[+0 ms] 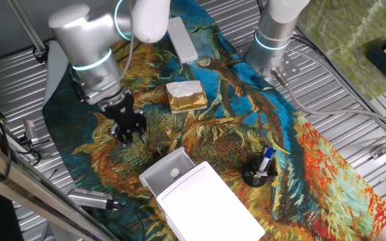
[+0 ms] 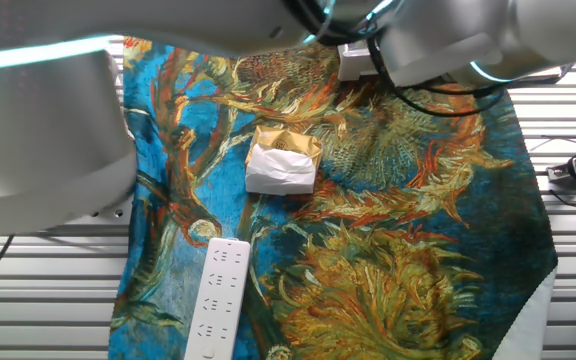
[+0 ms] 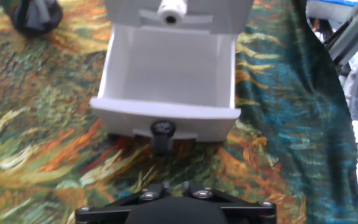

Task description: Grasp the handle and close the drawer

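Drawer (image 1: 158, 175) – a shallow light-grey plastic tray – is seen pulled out of the flat-topped white box (image 1: 206, 204), which is set on the sunflower-patterned blue and orange cloth (image 1: 300, 154). The black two-finger gripper (image 1: 131, 137) is held above the cloth near the tray's open end; it is nearly closed. The small round white knob handle (image 3: 169, 12) is seen at the tray's far end – against the box face.

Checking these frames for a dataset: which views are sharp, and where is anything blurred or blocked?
One fixed view: sharp, evenly lit; the drawer and the claw are clear. The other fixed view: the out-of-focus arm blocks the top and left, and the drawer is only partly in view. Hand view: soft, the handle and the cloth are slightly blurred.
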You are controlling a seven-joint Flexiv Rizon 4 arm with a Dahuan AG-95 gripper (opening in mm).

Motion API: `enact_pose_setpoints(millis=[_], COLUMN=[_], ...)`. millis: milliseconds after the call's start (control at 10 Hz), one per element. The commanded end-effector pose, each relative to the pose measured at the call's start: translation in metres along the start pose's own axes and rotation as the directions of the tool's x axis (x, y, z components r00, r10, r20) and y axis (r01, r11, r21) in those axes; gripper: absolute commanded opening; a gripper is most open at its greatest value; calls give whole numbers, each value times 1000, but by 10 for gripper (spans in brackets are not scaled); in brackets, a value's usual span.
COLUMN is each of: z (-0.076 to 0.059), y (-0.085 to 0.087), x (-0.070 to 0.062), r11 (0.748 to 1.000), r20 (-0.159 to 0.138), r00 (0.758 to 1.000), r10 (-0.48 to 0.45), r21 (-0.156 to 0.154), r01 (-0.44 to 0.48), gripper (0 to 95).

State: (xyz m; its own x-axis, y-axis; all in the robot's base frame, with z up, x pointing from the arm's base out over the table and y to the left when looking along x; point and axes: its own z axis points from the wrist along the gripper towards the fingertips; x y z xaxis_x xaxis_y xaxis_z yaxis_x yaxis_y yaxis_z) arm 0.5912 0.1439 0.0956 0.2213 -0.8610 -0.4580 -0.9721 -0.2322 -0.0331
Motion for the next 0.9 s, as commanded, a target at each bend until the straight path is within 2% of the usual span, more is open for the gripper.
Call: enact_pose_setpoints(millis=[100,400,500,600,900], z=[6,16,19,20,26], y=[0,1,3,4,16], x=[-6,-10,-11,-11,-13], r11=[1000,1000,1000,1000,1000], r20=[8,23,32,34,34], r00=[1000,1000,999,999,999], r10=[-1,2,6,6,14], r21=[3,7,9,9,8], r01=[1,-2,-7,-7,-15], gripper=[380,380,190,380,380])
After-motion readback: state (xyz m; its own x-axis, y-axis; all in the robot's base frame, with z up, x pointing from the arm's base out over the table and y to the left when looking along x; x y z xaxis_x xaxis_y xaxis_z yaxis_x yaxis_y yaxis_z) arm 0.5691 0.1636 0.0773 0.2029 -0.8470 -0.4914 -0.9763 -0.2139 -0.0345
